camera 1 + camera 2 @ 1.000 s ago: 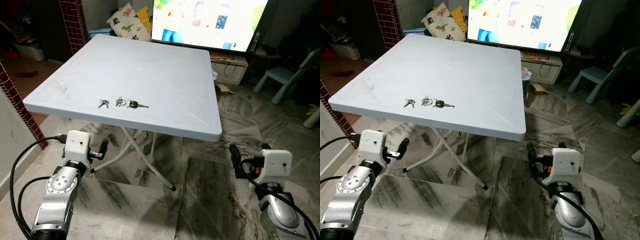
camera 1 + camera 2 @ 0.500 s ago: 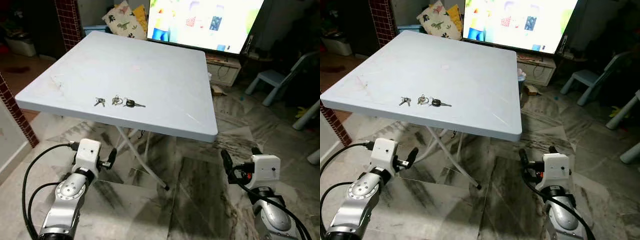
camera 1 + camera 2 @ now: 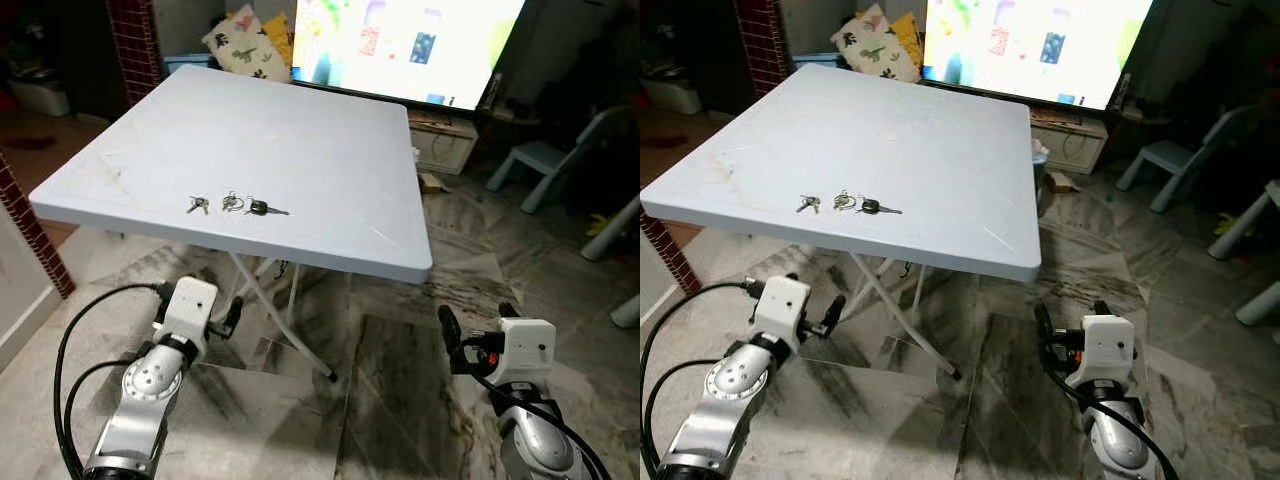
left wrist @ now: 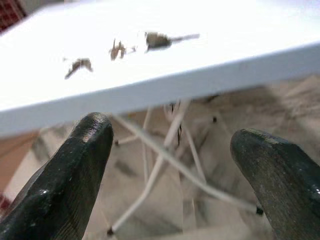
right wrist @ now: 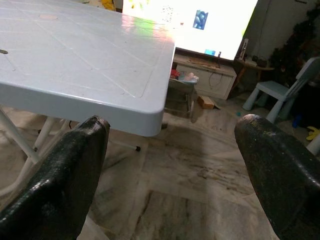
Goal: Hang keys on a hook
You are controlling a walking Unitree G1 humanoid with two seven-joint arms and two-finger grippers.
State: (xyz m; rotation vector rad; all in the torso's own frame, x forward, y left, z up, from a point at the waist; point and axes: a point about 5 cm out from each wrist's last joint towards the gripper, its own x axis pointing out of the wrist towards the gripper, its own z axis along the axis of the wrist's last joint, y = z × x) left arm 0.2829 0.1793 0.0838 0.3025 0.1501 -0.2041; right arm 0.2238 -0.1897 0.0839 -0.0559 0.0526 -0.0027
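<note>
A set of keys [image 3: 237, 205] lies spread in a short row near the front edge of the white folding table [image 3: 300, 120]. It consists of two small key clusters and one black-headed key. My left gripper [image 3: 234, 314] hangs at about table height, just in front of the front edge near the keys, open and empty. In the left wrist view the keys [image 4: 150, 42] show on the tabletop above the two parted fingers [image 4: 75, 170]. My right gripper [image 3: 474, 320] is a little above table height, right of the table, open and holding nothing. Its wrist view faces the table's corner [image 5: 150, 100].
The table's white crossed legs [image 3: 285, 320] stand on the marble floor. A lit TV [image 3: 400, 45] on a low stand [image 3: 450, 140] is behind the table. A pale blue child's chair [image 3: 540, 160] stands at the right. Patterned pillows [image 3: 245, 45] and brick pillars [image 3: 135, 40] are at the left.
The whole picture has shifted as the camera moved a little nearer to the table. Both grippers stay at about table height and open. The keys lie where they were.
</note>
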